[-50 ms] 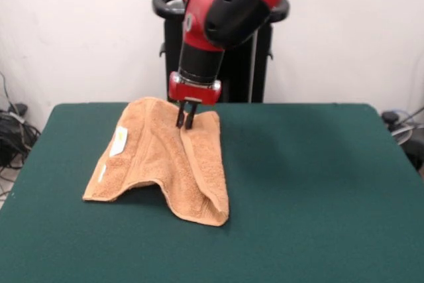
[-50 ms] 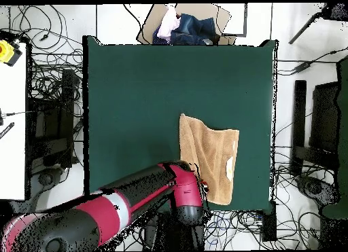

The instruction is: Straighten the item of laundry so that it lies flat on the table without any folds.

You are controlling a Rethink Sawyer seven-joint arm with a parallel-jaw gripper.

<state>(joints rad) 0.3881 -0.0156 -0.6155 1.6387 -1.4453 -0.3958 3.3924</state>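
Front view: gripper (image 1: 185, 122) looks pinched narrow on a raised ridge of the towel (image 1: 165, 164) | towel sits rumpled, left-centre of the table (image 1: 318, 183) | step: mid-grab | next: probably drag that fold outward to flatten it

Nubby terry-cloth towel (image 1: 165, 157) on matt, felt-like table (image 1: 318, 183); glossy red arm (image 1: 228, 4).

A cardboard box (image 2: 185, 25) holding blue and white clothes sits just past one edge in the overhead view. Tangled cables (image 2: 47, 73) cover the floor around. A yellow object (image 2: 6, 51) lies on a white surface (image 2: 13, 127).
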